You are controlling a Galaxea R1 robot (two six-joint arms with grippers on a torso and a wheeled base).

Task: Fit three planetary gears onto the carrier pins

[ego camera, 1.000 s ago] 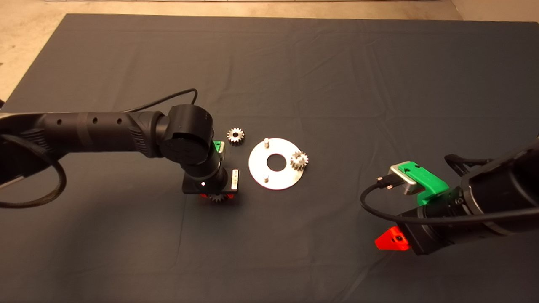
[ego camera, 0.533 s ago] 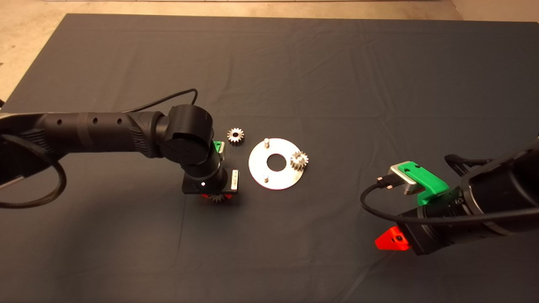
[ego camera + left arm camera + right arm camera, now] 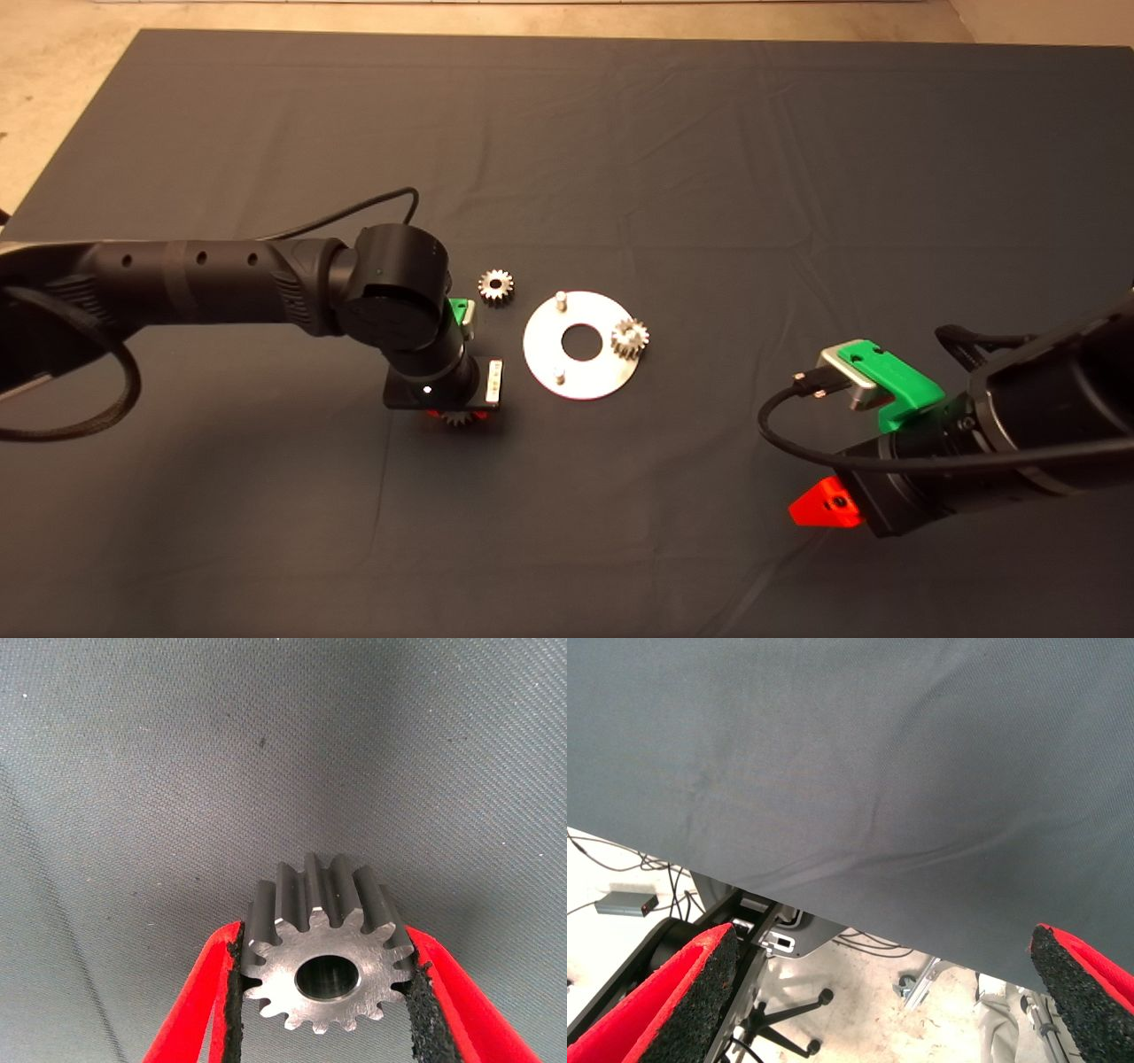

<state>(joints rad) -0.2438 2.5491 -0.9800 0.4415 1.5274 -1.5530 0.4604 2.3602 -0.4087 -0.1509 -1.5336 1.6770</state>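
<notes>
My left gripper point(image 3: 458, 416) is shut on a planetary gear point(image 3: 330, 966), held between its two black pads point(image 3: 232, 992) just above the mat, left of the silver carrier disc point(image 3: 580, 368). One gear point(image 3: 629, 338) sits on the disc's right pin. Two bare carrier pins stand on the disc, one at the far side point(image 3: 560, 299) and one at the near side point(image 3: 558, 373). A loose gear point(image 3: 496, 286) lies on the mat by the disc's far left. My right gripper point(image 3: 890, 992) waits open at the lower right of the head view, its fingers wide apart over the mat's edge.
The dark mat point(image 3: 709, 177) covers the table, with beige floor beyond its far edge. The right wrist view shows cables, a small box point(image 3: 625, 902) and a wheeled stand on the floor past the mat's edge.
The left gripper has closed on the gear; everything else stays in place.
</notes>
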